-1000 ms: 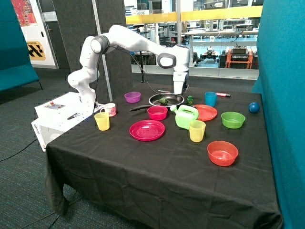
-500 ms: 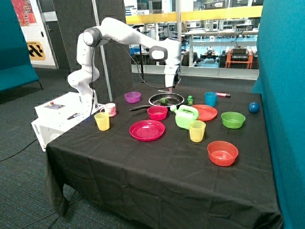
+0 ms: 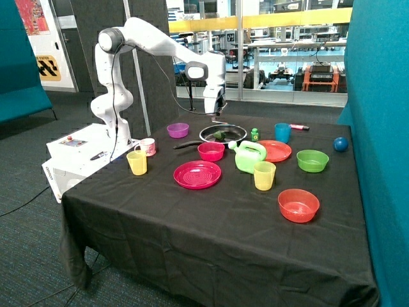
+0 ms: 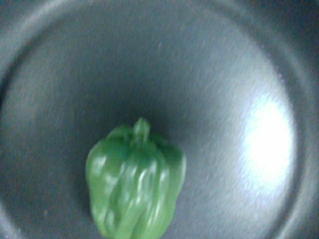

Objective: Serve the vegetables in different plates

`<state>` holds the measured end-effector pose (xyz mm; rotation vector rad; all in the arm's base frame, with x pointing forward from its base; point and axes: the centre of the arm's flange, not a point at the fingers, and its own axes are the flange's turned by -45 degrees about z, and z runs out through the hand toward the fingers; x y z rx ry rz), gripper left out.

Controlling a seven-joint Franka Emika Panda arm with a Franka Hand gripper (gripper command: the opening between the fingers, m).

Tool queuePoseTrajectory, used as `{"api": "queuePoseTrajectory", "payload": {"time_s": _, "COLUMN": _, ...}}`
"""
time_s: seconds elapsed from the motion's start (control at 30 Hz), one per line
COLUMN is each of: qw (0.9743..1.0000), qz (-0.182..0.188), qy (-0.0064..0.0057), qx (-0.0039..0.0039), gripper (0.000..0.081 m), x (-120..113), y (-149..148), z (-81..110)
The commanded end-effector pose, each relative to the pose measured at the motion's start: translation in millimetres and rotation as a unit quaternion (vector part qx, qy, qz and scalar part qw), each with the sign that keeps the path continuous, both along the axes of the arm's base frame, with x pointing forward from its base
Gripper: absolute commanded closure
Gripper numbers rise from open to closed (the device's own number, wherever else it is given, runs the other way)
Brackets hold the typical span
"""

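One dark green pepper-shaped vegetable point(image 3: 219, 135) lies in the black frying pan point(image 3: 234, 131) at the back of the table. In the wrist view the vegetable point(image 4: 135, 186) fills the lower middle, on the pan's grey floor point(image 4: 214, 84). My gripper point(image 3: 216, 113) hangs just above the pan's rear rim, on the purple-bowl side. The magenta plate point(image 3: 197, 174) lies in front of the pan, with nothing on it. The orange-red plate point(image 3: 278, 151) lies behind the green watering can. No other vegetable shows.
Around the pan stand a purple bowl point(image 3: 177, 130), a pink bowl point(image 3: 211, 151), a green watering can point(image 3: 249, 157), a small green bottle point(image 3: 254, 134) and a blue cup point(image 3: 282, 132). Yellow cups point(image 3: 264, 175), a green bowl point(image 3: 312, 160) and a red bowl point(image 3: 298, 204) stand nearer the front.
The arm has swung from the pan's blue-cup side across to its purple-bowl side and risen a little. The vegetable and the plates have not moved.
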<state>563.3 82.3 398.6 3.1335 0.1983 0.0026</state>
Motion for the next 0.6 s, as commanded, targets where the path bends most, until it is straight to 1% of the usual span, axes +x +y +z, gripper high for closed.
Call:
{"api": "queuePoseTrajectory", "payload": {"time_s": 0.0, "qw": 1.0000, "qz": 0.006, "qy": 0.0009, "qx": 0.00087, "gripper": 0.0233, "x": -31.2, "y": 14.4, "z": -8.5}}
{"api": "queuePoseTrajectory", "payload": {"time_s": 0.1, "qw": 1.0000, "qz": 0.006, "qy": 0.0009, "qx": 0.00087, "gripper": 0.0226, "x": -34.4, "y": 16.8, "z": -11.5}}
{"api": "queuePoseTrajectory", "payload": {"time_s": 0.27, "qw": 1.0000, "qz": 0.005, "qy": 0.0009, "qx": 0.00087, "gripper": 0.0190, "x": -36.9, "y": 19.7, "z": -19.4}}
{"api": "queuePoseTrajectory", "payload": {"time_s": 0.47, "qw": 1.0000, "qz": 0.000, "qy": 0.0009, "qx": 0.00088, "gripper": 0.0138, "x": -36.8, "y": 24.6, "z": -33.5}}
{"api": "queuePoseTrajectory", "payload": {"time_s": 0.57, "qw": 1.0000, "qz": -0.001, "qy": 0.0009, "qx": 0.00088, "gripper": 0.0133, "x": -36.9, "y": 26.9, "z": -40.2}}
